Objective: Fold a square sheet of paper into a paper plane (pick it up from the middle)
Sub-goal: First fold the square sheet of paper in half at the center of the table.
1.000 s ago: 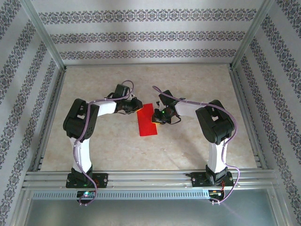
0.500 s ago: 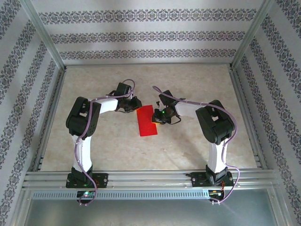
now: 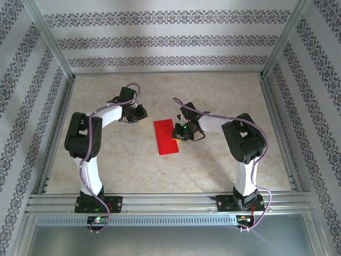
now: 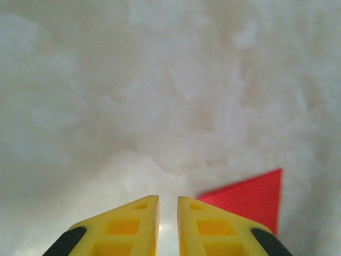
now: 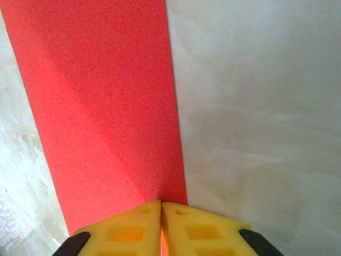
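**A:** The right tool (image 5: 161, 202) has its yellow fingers pressed together at the long right-hand edge of the sheet of paper (image 5: 101, 96). A sliver of red shows between them, so I read it as a pinch on that edge.

**B:** And the left tool (image 4: 168, 198)?

**A:** It's nearly closed, with a slim gap and nothing in it. It hangs over bare worktop (image 4: 160, 80), apart from the sheet. A red corner shows low to its right.

**B:** Where does the sheet lie?

**A:** Flat on the worktop between the two arms. It's a long narrow strip rather than a square, so it looks folded in half already.

**B:** So what could go wrong?

**A:** The grip sits right at the edge, and nothing pins the far side. If the right tool pulls or lifts, the thin paper could slip out. Or the whole strip could drag and swing round, which would throw off the next crease.

**B:** And the fold itself?

**A:** If the pinch has just one layer, lifting it would open the fold again. A hard tug could also crumple or tear the edge.

**B:** The left tool?

**A:** If it moves in as narrow as it is now, it would shove the paper rather than take it.
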